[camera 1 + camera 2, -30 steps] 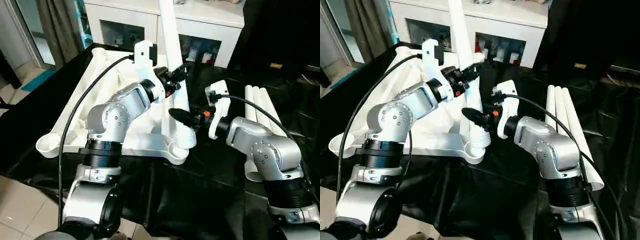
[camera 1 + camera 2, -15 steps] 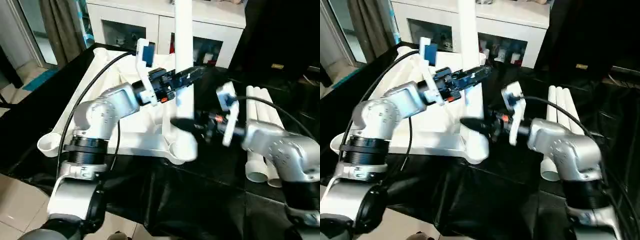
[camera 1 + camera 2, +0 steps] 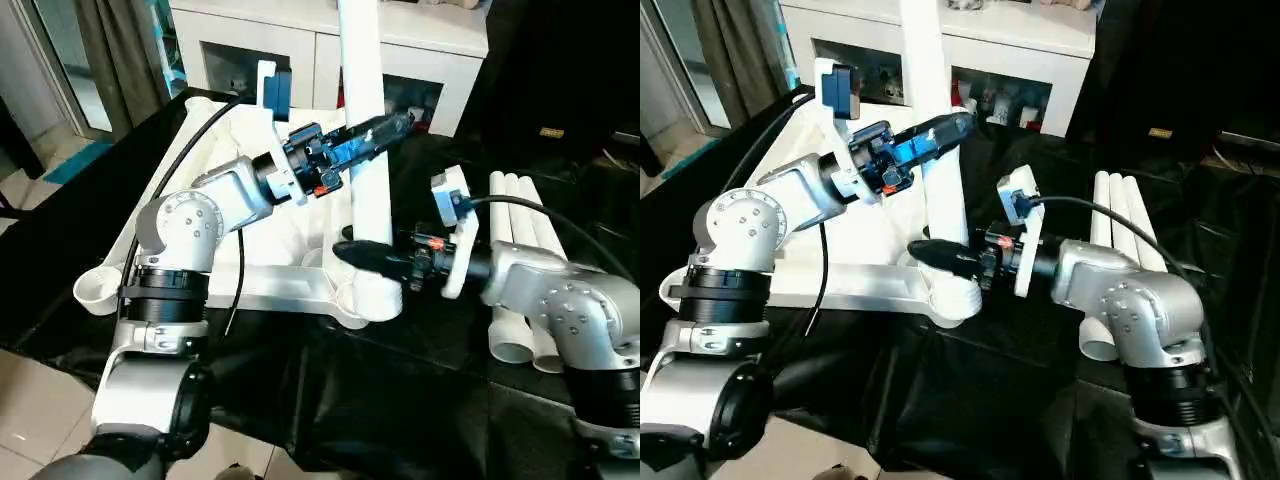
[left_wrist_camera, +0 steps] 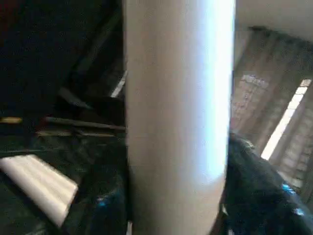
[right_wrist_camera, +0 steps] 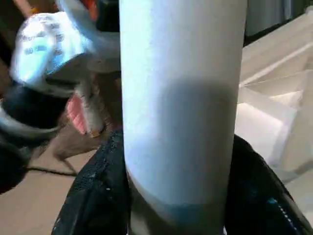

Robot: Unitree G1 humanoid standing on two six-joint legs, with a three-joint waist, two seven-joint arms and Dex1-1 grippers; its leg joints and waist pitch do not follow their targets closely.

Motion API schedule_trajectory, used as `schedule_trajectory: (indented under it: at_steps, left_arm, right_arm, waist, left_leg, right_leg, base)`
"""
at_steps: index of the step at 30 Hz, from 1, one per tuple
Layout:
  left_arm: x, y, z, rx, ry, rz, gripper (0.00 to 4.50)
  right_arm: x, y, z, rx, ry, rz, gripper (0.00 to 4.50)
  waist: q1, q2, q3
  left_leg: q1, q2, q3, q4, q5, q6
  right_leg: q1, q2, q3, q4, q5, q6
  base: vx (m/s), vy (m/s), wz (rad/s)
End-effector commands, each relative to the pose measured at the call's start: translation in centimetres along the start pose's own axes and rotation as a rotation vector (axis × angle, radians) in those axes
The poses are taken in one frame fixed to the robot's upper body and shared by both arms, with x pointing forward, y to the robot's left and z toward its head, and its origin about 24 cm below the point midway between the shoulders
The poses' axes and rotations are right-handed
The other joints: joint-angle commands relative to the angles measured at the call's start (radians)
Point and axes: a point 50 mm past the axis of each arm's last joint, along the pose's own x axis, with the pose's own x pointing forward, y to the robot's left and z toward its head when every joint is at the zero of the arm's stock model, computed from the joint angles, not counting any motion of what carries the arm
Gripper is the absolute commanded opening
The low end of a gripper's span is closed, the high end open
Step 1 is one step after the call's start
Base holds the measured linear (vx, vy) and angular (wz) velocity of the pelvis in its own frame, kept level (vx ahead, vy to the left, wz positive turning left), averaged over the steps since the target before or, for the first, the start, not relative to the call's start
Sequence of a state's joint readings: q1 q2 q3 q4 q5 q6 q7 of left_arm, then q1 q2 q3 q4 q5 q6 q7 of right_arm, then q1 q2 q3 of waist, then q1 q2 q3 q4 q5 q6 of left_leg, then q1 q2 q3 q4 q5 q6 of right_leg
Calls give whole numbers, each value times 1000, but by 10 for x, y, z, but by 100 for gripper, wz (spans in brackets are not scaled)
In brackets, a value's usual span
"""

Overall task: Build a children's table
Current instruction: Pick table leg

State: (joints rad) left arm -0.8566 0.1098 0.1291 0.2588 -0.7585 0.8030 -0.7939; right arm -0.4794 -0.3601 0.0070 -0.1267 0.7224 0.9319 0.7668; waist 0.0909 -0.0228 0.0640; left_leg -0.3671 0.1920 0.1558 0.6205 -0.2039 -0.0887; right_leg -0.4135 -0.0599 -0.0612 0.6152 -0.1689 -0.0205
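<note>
both tools, left tool (image 3: 385, 128) and right tool (image 3: 355, 255), pinch the upright leg (image 3: 366, 150) at the tabletop's (image 3: 250, 285) corner socket.

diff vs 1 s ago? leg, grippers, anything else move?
The leg went from leaning to near upright in the near corner socket of the tabletop. The left gripper slid higher on it; the right gripper stays clamped low, just above the socket. Both keep their hold. The three spare legs on the black work table and the tabletop look unmoved; the camera shifted a little.
</note>
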Motion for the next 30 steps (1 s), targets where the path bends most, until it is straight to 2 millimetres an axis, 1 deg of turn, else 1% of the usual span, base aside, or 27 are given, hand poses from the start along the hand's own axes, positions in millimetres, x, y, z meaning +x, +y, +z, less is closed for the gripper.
schedule_trajectory:
  at_steps: [1, 2, 3, 4, 6, 7, 8, 9, 10, 11, 12, 13, 18, 19, 20, 23, 25, 28, 29, 30]
  left_arm:
    - [7, -2, 4, 58, 21, 47, 279]
    - [9, 5, 1, 84, 38, 158, 293]
    - [9, 11, -2, 101, 57, 241, 300]
    - [9, 11, -2, 101, 57, 241, 303]
    - [9, 18, -7, 124, 84, 347, 303]
    - [9, 19, -8, 122, 85, 354, 286]
    - [8, 20, -10, 117, 87, 372, 286]
    - [9, 20, -12, 110, 88, 383, 276]
    - [9, 20, -13, 104, 89, 381, 270]
    - [10, 19, -14, 100, 89, 376, 266]
    - [10, 19, -14, 100, 89, 376, 256]
    - [10, 18, -15, 101, 89, 377, 231]
    - [13, 15, -11, 101, 47, 366, 202]
    - [13, 15, -11, 108, 42, 358, 195]
    - [14, 14, -11, 114, 41, 343, 194]
    - [14, 12, -12, 141, 62, 313, 189]
    - [14, 10, -13, 154, 86, 285, 187]
    - [15, 6, -13, 172, 111, 231, 185]
    - [15, 5, -13, 178, 121, 214, 185]
    - [16, 4, -13, 183, 132, 201, 185]
  right_arm:
    - [-4, -7, 7, -19, -25, -67, 193]
    - [-3, -8, 8, -22, -31, -83, 192]
    - [-3, -9, 8, -24, -34, -93, 192]
    - [-3, -9, 8, -24, -34, -93, 192]
    - [-2, -11, 9, -26, -38, -108, 191]
    - [-1, -11, 9, -26, -39, -110, 191]
    - [-1, -12, 9, -26, -40, -113, 191]
    - [0, -12, 9, -28, -40, -119, 191]
    - [0, -13, 9, -29, -39, -125, 191]
    - [1, -13, 8, -30, -39, -130, 191]
    - [1, -13, 8, -30, -39, -130, 191]
    - [1, -14, 8, -33, -38, -139, 191]
    - [3, -17, 8, -51, -31, -174, 191]
    - [3, -17, 7, -57, -26, -175, 247]
    - [3, -16, 6, -48, -25, -161, 261]
    - [2, -14, 6, -45, -25, -140, 267]
    - [1, -15, 6, -57, -16, -142, 295]
    - [-5, -14, 6, -57, 10, -115, 318]
    - [-6, -14, 6, -53, 16, -100, 318]
    - [-7, -13, 6, -50, 21, -86, 331]
  waist:
    - [3, 4, -81]
    - [3, 3, -81]
    - [4, -1, -80]
    - [5, 2, -81]
    - [4, 0, -80]
    - [5, -1, -81]
    - [4, -4, -81]
    - [5, -2, -81]
    - [5, -4, -81]
    - [6, -3, -81]
    - [6, -4, -81]
    - [4, -3, -80]
    - [5, -2, -79]
    - [5, 3, -80]
    - [4, 0, -80]
    - [5, 1, -82]
    - [4, 1, -81]
    - [5, 0, -81]
    - [5, 0, -80]
    - [5, -5, -80]
  left_leg:
    - [2, 25, 1, -71, -43, 24]
    - [0, 27, 0, -71, -45, 22]
    - [2, 25, 2, -70, -46, 23]
    - [3, 26, 2, -70, -46, 23]
    - [0, 26, 1, -71, -40, 22]
    - [-1, 24, 1, -70, -32, 24]
    - [-2, 24, 2, -69, -29, 25]
    - [-2, 24, 1, -69, -26, 27]
    - [-2, 24, 2, -69, -24, 29]
    - [-2, 23, 2, -69, -24, 31]
    - [-3, 23, 2, -69, -26, 31]
    - [-2, 23, 2, -69, -30, 33]
    - [-1, 23, 2, -70, -42, 30]
    - [-1, 24, 1, -70, -42, 30]
    - [-1, 23, 2, -70, -44, 31]
    - [-1, 24, 1, -70, -35, 37]
    - [-1, 24, 1, -70, -35, 39]
    - [1, 24, 1, -70, -40, 38]
    - [1, 25, 2, -71, -40, 39]
    - [-1, 25, 2, -70, -41, 41]
  right_leg:
    - [77, -69, 45, -57, -89, -228]
    - [78, -70, 45, -57, -94, -222]
    - [78, -69, 45, -60, -103, -214]
    - [78, -69, 46, -59, -103, -213]
    - [79, -69, 45, -60, -113, -203]
    - [79, -69, 45, -59, -104, -202]
    - [79, -69, 45, -58, -98, -203]
    - [79, -70, 44, -57, -93, -207]
    - [79, -70, 45, -58, -93, -207]
    - [79, -70, 44, -58, -95, -208]
    - [79, -70, 44, -59, -99, -208]
    - [78, -70, 44, -60, -103, -207]
    - [77, -69, 43, -62, -121, -206]
    - [77, -70, 43, -61, -120, -206]
    - [77, -69, 43, -63, -118, -204]
    - [77, -69, 43, -59, -97, -205]
    - [77, -69, 43, -59, -95, -206]
    - [77, -69, 44, -59, -98, -208]
    - [77, -68, 44, -58, -97, -209]
    - [78, -69, 44, -59, -100, -208]
  base:
    - [0, 0, 0]
    - [0, 0, 0]
    - [0, 0, 0]
    - [0, 0, 0]
    - [0, 0, 0]
    - [0, 0, 0]
    - [0, 0, 0]
    - [0, 0, 0]
    - [0, 0, 0]
    - [0, 0, 0]
    - [0, 0, 0]
    - [0, 0, 0]
    - [0, 0, 0]
    - [0, 0, 0]
    - [0, 0, 0]
    - [0, 0, 0]
    - [0, 0, 0]
    - [0, 0, 0]
    - [0, 0, 0]
    - [0, 0, 0]
